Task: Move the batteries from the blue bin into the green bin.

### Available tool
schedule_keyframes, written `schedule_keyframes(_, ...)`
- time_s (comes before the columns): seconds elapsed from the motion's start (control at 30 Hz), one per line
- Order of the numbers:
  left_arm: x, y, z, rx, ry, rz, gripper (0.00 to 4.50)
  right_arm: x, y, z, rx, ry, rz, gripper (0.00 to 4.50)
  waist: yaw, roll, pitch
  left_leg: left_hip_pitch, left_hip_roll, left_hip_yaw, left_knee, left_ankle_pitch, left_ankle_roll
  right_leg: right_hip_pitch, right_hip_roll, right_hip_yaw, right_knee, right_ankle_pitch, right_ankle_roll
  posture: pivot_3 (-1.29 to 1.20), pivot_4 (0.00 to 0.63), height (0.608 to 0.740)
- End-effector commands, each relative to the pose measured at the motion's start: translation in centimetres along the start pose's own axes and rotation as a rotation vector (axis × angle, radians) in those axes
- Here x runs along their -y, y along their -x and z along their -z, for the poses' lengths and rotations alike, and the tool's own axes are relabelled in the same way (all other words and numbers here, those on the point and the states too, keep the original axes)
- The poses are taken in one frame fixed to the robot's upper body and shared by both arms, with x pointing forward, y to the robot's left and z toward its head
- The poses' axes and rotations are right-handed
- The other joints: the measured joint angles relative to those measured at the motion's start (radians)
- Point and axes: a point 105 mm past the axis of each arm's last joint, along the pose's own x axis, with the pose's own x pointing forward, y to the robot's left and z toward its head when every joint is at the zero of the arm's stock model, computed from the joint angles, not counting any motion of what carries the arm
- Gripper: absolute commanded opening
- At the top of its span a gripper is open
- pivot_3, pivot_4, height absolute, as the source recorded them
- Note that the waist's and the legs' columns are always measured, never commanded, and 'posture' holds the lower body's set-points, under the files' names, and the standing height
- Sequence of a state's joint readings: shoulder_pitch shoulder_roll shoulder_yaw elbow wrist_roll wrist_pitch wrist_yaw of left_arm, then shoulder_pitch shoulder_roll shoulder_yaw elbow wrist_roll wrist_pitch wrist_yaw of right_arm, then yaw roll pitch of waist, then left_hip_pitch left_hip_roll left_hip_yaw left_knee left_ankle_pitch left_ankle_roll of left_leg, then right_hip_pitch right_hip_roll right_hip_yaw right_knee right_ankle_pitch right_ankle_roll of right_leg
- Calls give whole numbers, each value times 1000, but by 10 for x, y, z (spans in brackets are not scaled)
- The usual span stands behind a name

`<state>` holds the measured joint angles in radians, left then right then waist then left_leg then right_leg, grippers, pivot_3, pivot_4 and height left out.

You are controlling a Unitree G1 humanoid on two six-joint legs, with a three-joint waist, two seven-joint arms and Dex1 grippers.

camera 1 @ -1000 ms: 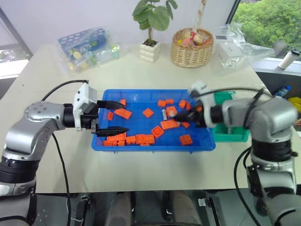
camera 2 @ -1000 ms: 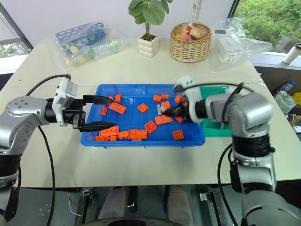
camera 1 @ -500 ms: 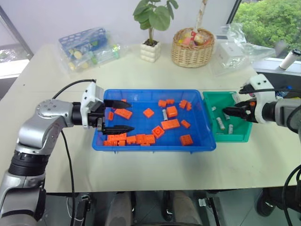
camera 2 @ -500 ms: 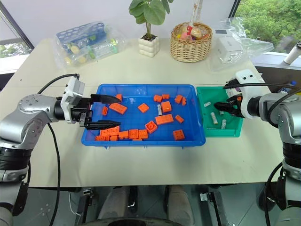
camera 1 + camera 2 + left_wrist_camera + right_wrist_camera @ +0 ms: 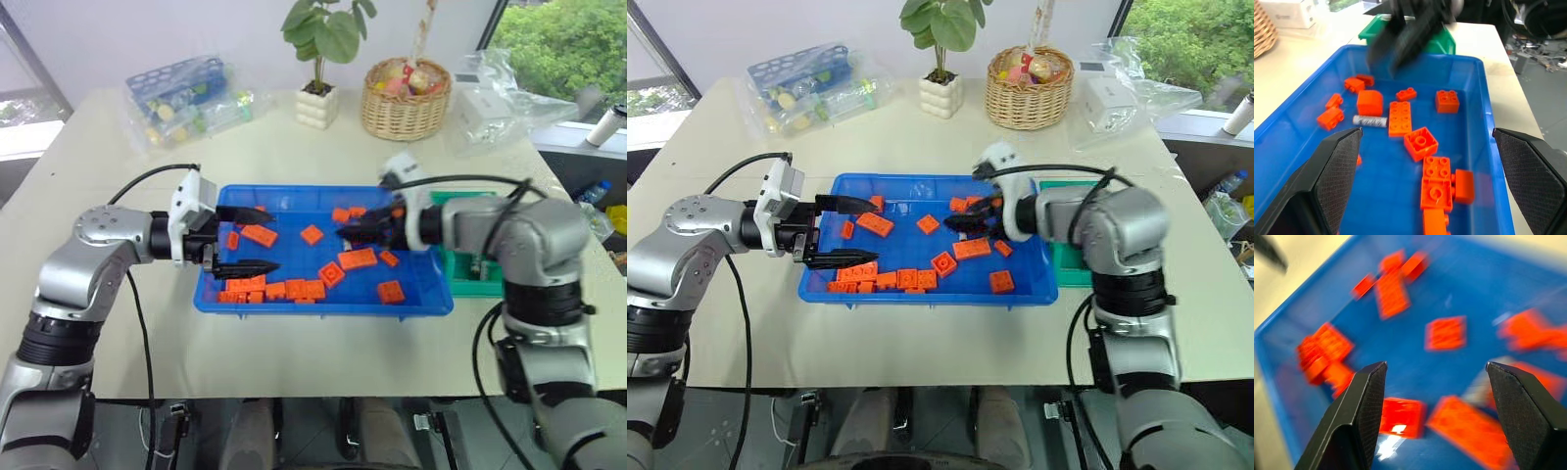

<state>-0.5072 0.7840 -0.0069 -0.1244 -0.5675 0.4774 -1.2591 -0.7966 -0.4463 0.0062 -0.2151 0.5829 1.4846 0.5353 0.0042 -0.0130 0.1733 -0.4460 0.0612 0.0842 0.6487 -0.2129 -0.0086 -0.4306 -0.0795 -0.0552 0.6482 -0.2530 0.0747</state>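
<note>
The left gripper (image 5: 235, 240) is hovering over the left end of the blue bin (image 5: 323, 302), fingers spread wide and holding nothing. The bin is a shallow glossy plastic tray scattered with studded orange bricks (image 5: 1430, 182). One battery (image 5: 1370, 120), a small smooth silver cylinder, is lying flat among the bricks near the middle of the tray. The right gripper (image 5: 962, 222) is reaching in just above that area, jaws wide apart and empty. In my judgement the step in hand is picking this battery: the fingers should straddle its rounded sides, clear of the brick beside it, and close squarely so it does not roll. The green bin (image 5: 487, 287) is sitting against the tray's right end.
</note>
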Motion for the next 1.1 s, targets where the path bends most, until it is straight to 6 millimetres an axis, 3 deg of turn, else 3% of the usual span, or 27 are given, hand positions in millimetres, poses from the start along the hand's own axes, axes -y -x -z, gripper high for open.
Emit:
schedule_keyframes(0.03,0,8,-11,6,-55,-30,4500,3,-10,2,-8,-3,34,3312,3,0,0,0,0,0,0,0,0,0,0,0,0,0,0,0,150,736)
schedule_keyframes(0.2,1,10,-12,7,-54,-43,4500,16,-23,6,-23,-35,80,3312,2,0,0,1,0,0,1,0,0,1,0,0,0,0,0,0,150,736)
schedule_keyframes(0.67,1,9,-13,10,-50,-52,4500,27,-42,16,-68,0,110,3312,-18,0,0,1,0,0,-1,0,0,0,1,0,1,0,0,0,150,736)
schedule_keyframes(0.9,1,8,-14,13,-52,-49,4500,43,-52,25,-104,47,157,3312,-18,0,0,2,0,0,-1,0,0,0,1,0,1,0,0,0,150,736)
schedule_keyframes(0.93,1,8,-14,13,-52,-48,4500,43,-54,26,-103,53,158,2782,-18,0,0,2,0,0,-1,0,0,0,1,0,1,0,0,0,150,736)
schedule_keyframes(0.97,1,8,-14,13,-52,-47,4500,44,-55,26,-103,58,158,2578,-17,0,0,2,0,0,-1,0,0,0,1,0,1,0,0,0,150,736)
schedule_keyframes(1.1,1,8,-15,13,-53,-46,4500,39,-55,25,-95,52,132,542,-18,0,0,2,0,0,-1,0,0,0,1,0,1,0,0,0,150,736)
